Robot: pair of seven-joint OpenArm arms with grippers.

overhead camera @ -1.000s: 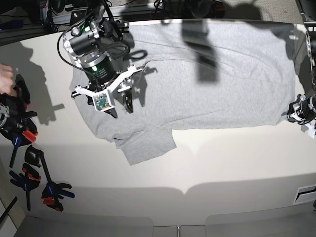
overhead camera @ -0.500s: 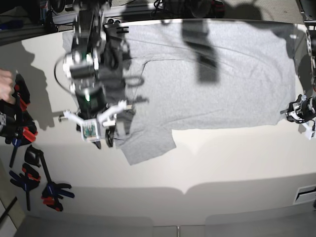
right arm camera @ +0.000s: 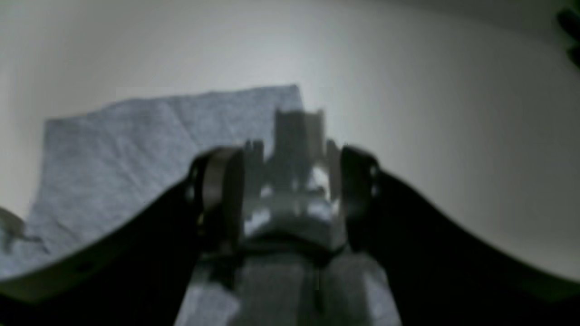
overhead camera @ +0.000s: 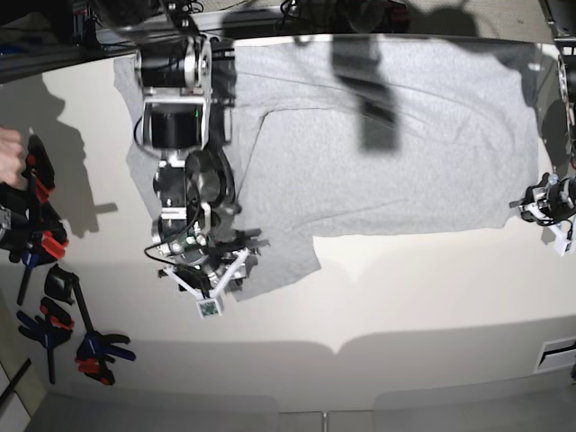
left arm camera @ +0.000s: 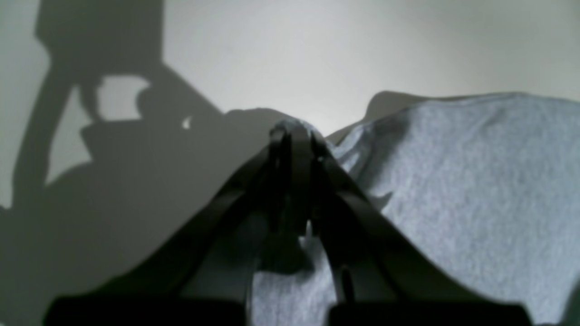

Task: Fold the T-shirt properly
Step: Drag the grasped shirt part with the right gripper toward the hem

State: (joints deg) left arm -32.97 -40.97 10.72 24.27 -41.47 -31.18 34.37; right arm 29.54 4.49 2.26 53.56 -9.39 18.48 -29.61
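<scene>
Fingers, left arm: the left fingers (left arm camera: 294, 136) are pressed together on a pinch of T-shirt (overhead camera: 387, 135) hem; in the base view this arm sits at the right edge (overhead camera: 547, 200), partly cut off by the frame.
Fingers, right arm: the right fingers (right arm camera: 281, 181) stand apart, with grey cloth showing between and below them; nothing is clamped. In the base view they (overhead camera: 209, 286) hang over the sleeve at the shirt's lower left corner.
T-shirt: it lies spread on the white table (overhead camera: 405, 306), plain grey side up, reaching from the far left to the right edge of the table. No lettering shows.
Sleeve: it juts toward the near edge at the lower left; the right arm covers its left part, so its exact outline is hard to make out.
Shadows: dark arm shadows fall across the upper middle of the shirt and over the table in the left wrist view.
Blur: both wrist views are soft; whether the right fingertips touch the cloth cannot be told.
Clamps: several black, red and blue spring clamps (overhead camera: 54, 324) lie at the table's left edge, well apart from the shirt.
Hand: a person's hand (overhead camera: 9, 153) shows at the far left, cut off by the frame.
</scene>
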